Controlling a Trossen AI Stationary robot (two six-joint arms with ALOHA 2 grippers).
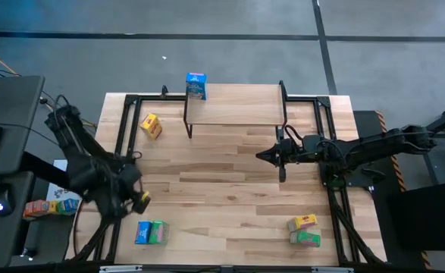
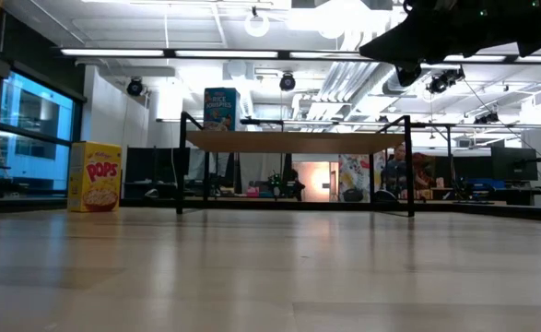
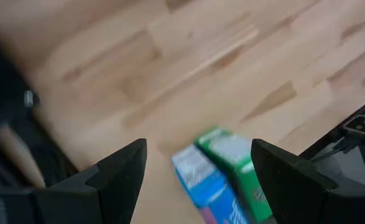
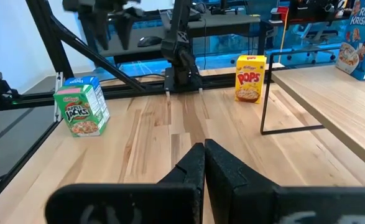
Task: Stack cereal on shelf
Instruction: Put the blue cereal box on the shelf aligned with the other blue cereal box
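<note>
A blue cereal box [image 1: 195, 86] stands upright on the far left corner of the shelf [image 1: 236, 102]. A yellow box [image 1: 151, 126] stands on the table left of the shelf. A blue and a green box [image 1: 151, 233] sit side by side at the near left. A yellow and a green box [image 1: 304, 230] sit at the near right. My left gripper [image 3: 198, 162] hangs open above the near-left pair, pointing down, with the blue box [image 3: 204, 183] and green box [image 3: 235, 165] below its fingers. My right gripper [image 1: 267, 155] is shut and level, in front of the shelf's right end.
Black frame rails [image 1: 123, 144] run along the table's left and right sides. The shelf's thin black legs [image 4: 266, 93] stand near my right gripper. Off the table's left edge are a desk with a mouse and some coloured boxes [image 1: 51, 205]. Bare wood lies mid-table [image 1: 222, 189].
</note>
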